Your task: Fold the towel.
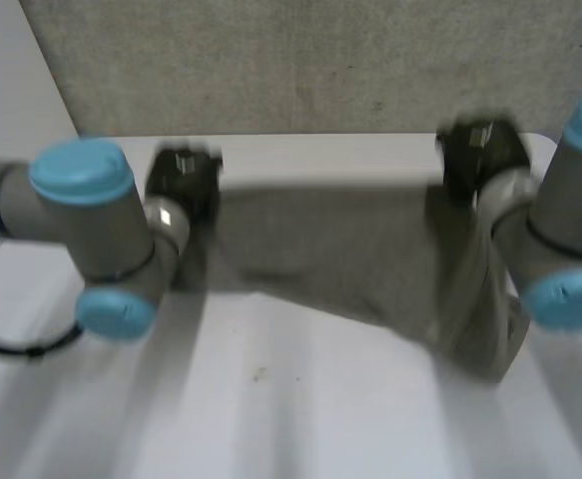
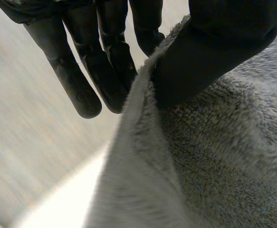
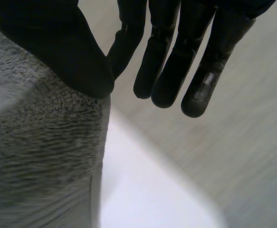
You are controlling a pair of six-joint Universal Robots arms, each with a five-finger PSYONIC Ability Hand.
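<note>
Over the far side of the white table [image 1: 271, 399], the left hand [image 2: 219, 52] pinches the far left corner of the grey towel [image 2: 214, 166] between its thumb and nearly straight fingers [image 2: 81, 90]. The right hand [image 3: 62, 47] nips the far right corner likewise, thumb on the pile. Between them the towel spreads wide, its near edge slanting nearer at the right, beside the right arm [image 1: 570, 200].

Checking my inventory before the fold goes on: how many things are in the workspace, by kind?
grey towel: 1
black hands: 2 (left hand, right hand)
white table: 1
Total: 4
</note>
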